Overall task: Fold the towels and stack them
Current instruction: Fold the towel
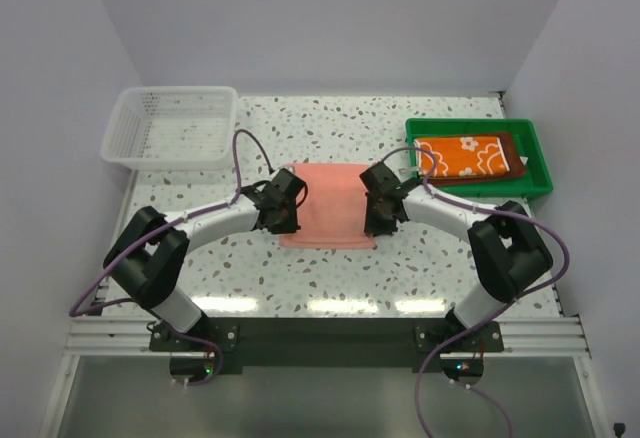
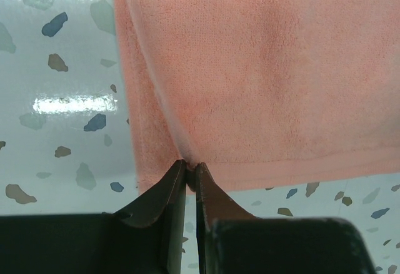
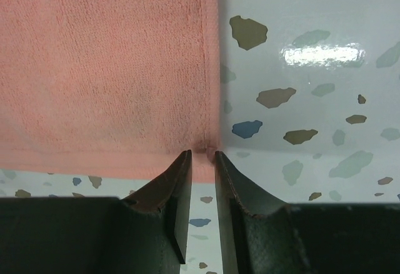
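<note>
A salmon pink towel lies flat in the middle of the table, between my two grippers. My left gripper is at its left edge, shut on a pinch of the cloth, with the tips close together. At the towel's right near corner my right gripper stands a little open. A narrow gap shows between its fingers and the wrinkled corner sits at the tips. An orange flowered towel lies folded on a dark brown one.
The green tray with the folded towels stands at the back right, close to my right arm. A white mesh basket stands at the back left. The speckled tabletop spreads in front of the towel.
</note>
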Tool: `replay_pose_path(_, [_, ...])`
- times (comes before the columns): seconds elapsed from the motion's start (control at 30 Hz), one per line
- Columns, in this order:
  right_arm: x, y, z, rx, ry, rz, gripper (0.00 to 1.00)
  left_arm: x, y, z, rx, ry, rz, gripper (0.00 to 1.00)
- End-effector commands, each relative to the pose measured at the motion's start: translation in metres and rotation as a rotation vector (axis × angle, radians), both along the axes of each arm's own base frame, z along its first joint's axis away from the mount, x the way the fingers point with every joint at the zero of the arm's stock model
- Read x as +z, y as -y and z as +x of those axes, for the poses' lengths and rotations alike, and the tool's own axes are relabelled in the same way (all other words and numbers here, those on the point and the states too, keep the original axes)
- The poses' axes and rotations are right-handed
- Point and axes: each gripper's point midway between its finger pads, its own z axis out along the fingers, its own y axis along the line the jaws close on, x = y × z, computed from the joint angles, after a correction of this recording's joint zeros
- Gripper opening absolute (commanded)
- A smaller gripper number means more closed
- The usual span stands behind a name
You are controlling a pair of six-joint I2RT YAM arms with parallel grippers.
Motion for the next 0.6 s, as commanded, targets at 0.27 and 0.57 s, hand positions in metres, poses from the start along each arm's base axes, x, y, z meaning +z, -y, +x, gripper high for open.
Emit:
replay_pose_path(0.27, [-0.008, 0.007, 0.003, -0.078, 0.012, -0.037, 0.24, 0.013, 0.008, 0.007, -0.032, 0.050, -0.029, 0.07])
replay_pose_path(0.57, [-0.010, 0.008, 0.003, -0.074, 0.019, -0.043, 0.18, 0.013, 0.008, 0.006, -0.030, 0.050, -0.032, 0.07])
